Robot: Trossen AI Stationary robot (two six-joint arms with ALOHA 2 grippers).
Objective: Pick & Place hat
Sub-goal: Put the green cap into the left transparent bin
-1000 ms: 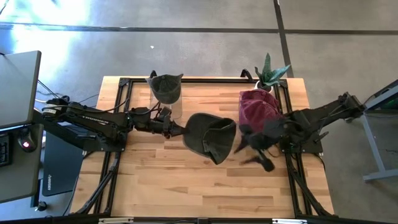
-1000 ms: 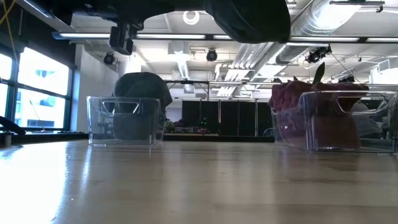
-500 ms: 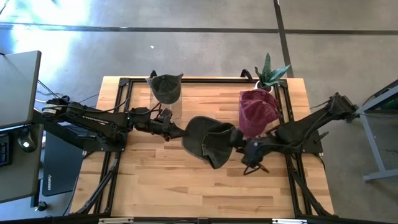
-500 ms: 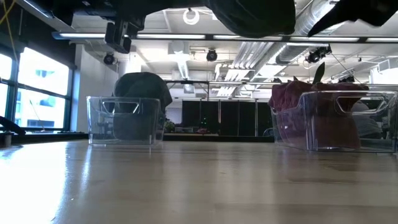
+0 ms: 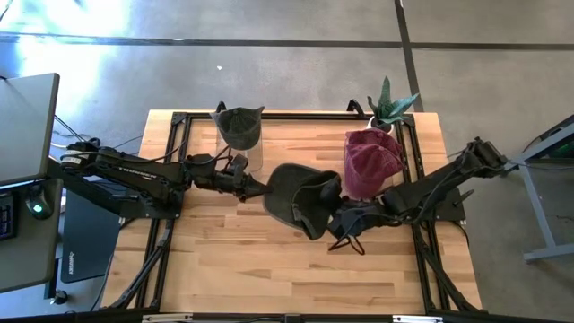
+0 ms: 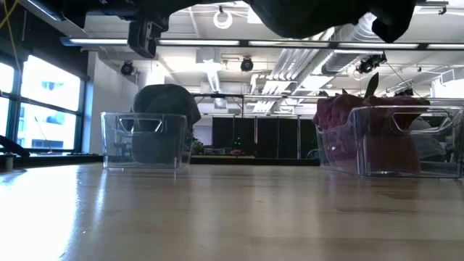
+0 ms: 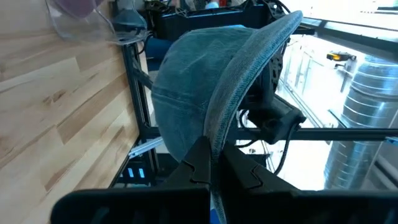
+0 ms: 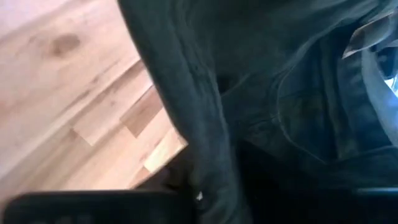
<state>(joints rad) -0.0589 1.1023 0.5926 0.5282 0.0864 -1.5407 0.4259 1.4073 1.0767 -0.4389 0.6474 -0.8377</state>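
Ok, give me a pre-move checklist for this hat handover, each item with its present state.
1. Left gripper shut on the brim of the dark hat: ok.
2. Hat held clear above the table: ok; the low view shows it high overhead.
3. Right gripper at the hat's far side: ok.
4. Right gripper's hold on the hat: cannot tell; its wrist view shows fabric and table top.
5. Grey hat's bin and maroon hat's bin upright: ok.
6. Potted plant away from both arms: ok.
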